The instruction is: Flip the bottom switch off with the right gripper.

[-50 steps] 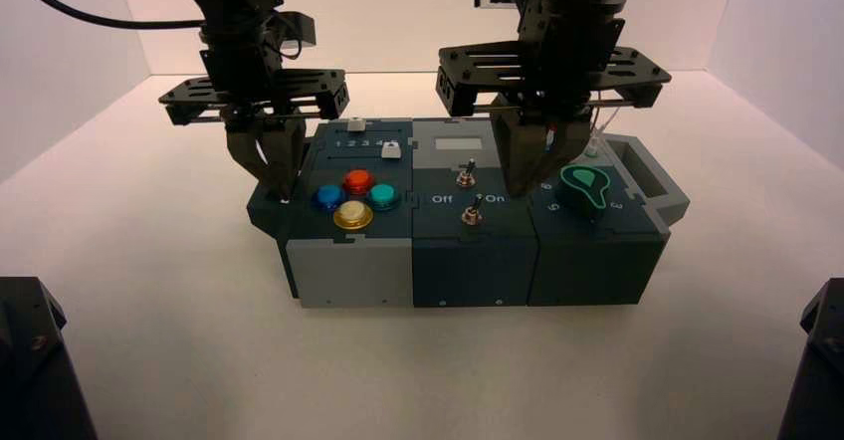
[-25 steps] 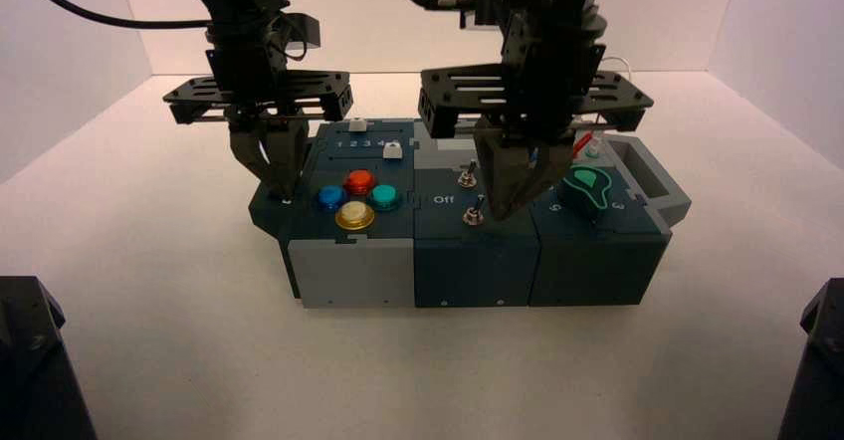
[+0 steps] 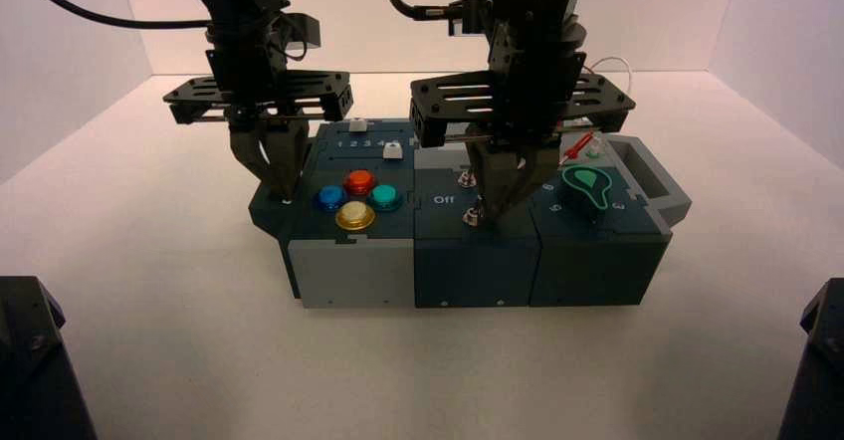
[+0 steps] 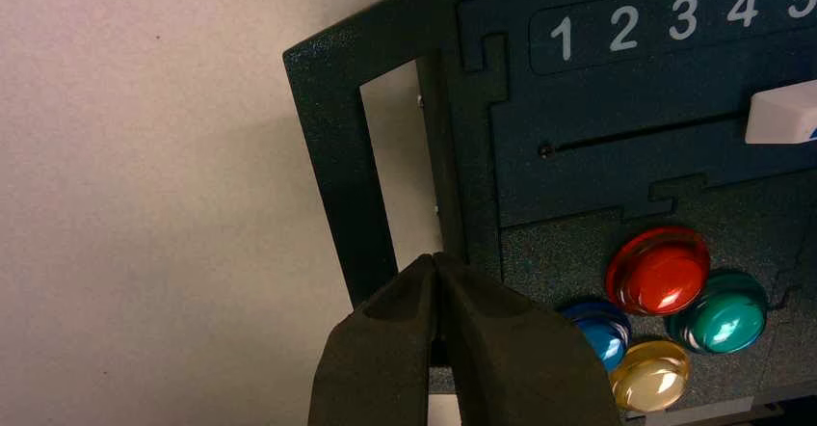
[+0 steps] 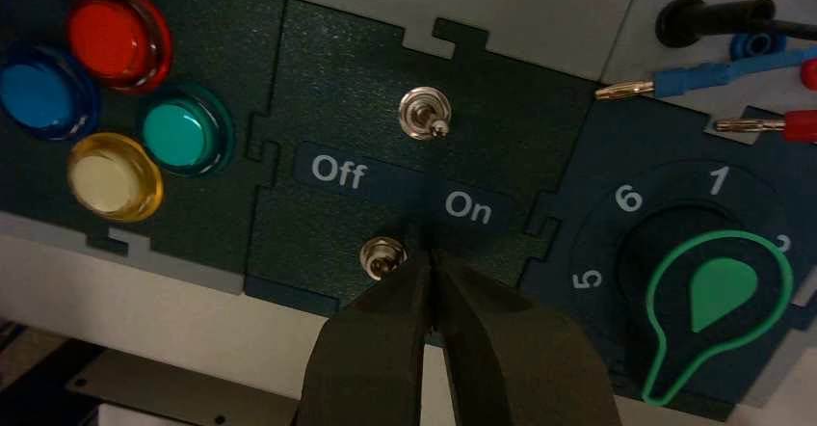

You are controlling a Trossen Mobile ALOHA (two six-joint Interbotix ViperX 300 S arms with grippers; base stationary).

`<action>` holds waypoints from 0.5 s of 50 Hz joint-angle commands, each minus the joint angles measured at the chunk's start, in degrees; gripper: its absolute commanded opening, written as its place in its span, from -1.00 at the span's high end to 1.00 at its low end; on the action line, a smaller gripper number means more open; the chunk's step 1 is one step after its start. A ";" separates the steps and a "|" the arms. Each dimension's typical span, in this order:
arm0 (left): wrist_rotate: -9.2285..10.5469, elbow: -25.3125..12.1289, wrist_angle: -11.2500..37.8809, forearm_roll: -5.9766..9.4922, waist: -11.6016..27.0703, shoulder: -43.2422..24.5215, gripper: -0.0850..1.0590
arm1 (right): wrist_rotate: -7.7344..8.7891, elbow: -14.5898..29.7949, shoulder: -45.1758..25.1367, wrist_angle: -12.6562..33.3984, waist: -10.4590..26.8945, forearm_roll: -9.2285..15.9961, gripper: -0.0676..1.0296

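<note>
The right gripper is held just beside the bottom switch, on its "On" side, with its fingertips brought together and nothing seen between them; whether the switch is touched cannot be told. The bottom switch, taken as landmark, is set in the dark middle panel of the box, near its front edge. Behind the switch, the white "Off" and "On" lettering is printed, and beyond that the twin toggle is mounted. To the switch's left, the red, blue, green and yellow buttons are grouped; to its right, the green-outlined knob is placed. Farther left of the switch, the left gripper is parked above the box's left edge, its fingertips closed together, nothing seen held.
</note>
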State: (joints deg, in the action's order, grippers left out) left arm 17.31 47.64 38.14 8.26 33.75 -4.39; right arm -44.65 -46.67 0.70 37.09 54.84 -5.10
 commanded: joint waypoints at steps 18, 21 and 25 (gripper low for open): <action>-0.62 0.35 0.09 0.53 2.64 -0.09 0.91 | -0.44 3.34 2.29 0.44 1.23 2.29 0.92; -0.62 0.35 0.09 0.53 2.72 -0.09 0.91 | -0.26 3.69 2.37 0.35 1.49 2.72 0.92; -0.62 0.26 0.09 0.53 2.64 0.09 0.91 | 0.00 4.13 2.46 0.18 1.85 3.60 0.92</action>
State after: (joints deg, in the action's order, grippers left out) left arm 17.31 47.64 38.23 8.26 33.75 -4.31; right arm -44.82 -44.82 1.41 37.79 55.11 -2.81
